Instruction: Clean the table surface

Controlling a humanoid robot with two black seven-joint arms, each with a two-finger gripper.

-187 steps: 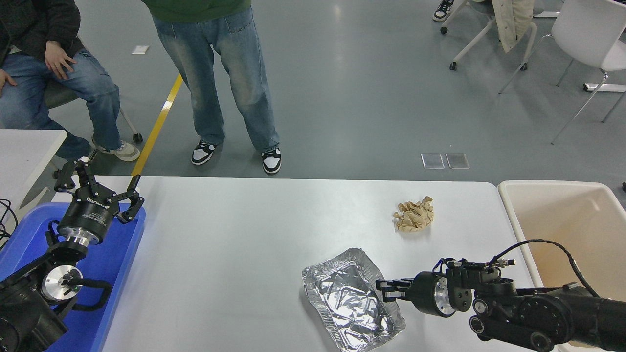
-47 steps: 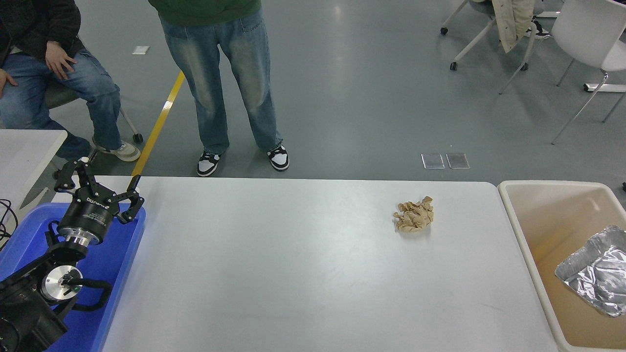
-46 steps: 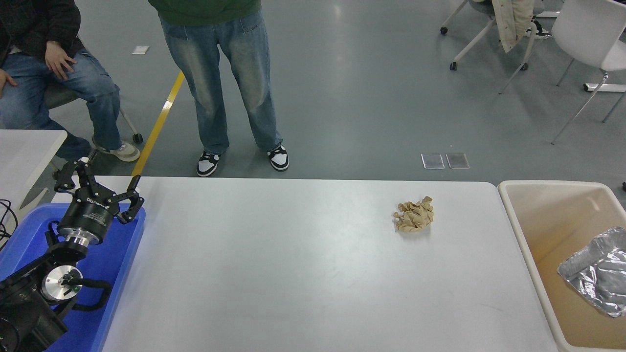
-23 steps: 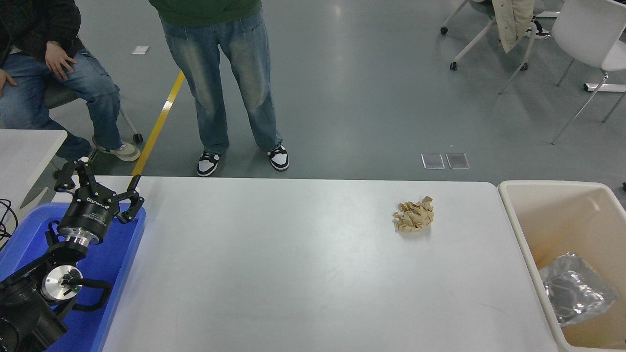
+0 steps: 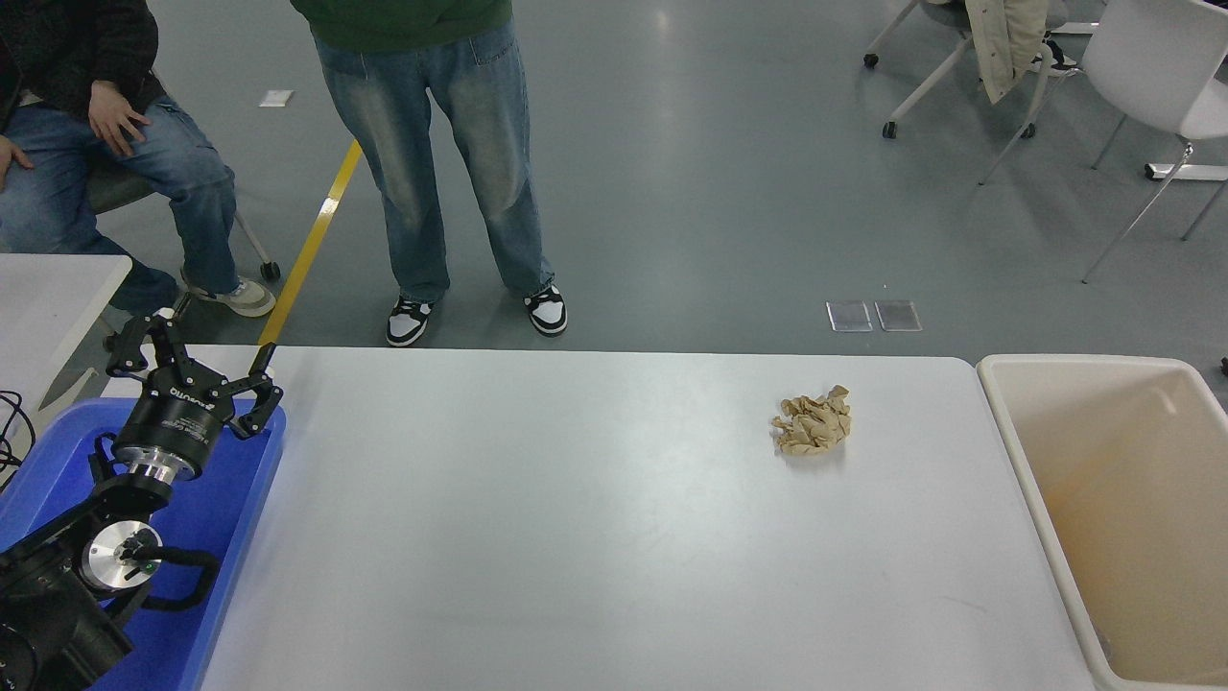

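Observation:
The table surface (image 5: pixel 537 537) is a wide light grey-white top that fills the lower middle of the head view. A crumpled tan paper ball (image 5: pixel 813 420) lies on it toward the far right. My left gripper (image 5: pixel 192 360) is parked at the far left above the blue tray, its fingers spread open and holding nothing. My right arm and gripper are out of view. The foil tray seen earlier is out of sight.
A beige bin (image 5: pixel 1118 509) stands against the table's right edge. A blue plastic tray (image 5: pixel 235 499) sits at the table's left end. A smaller white table corner (image 5: pixel 48 288) is at far left. One person stands (image 5: pixel 451 163) and one sits (image 5: pixel 115 144) beyond the far edge.
The crumpled foil tray has sunk down inside the beige bin and dropped out of sight. The right arm, over the table four seconds ago, is gone from view. The left arm has not moved.

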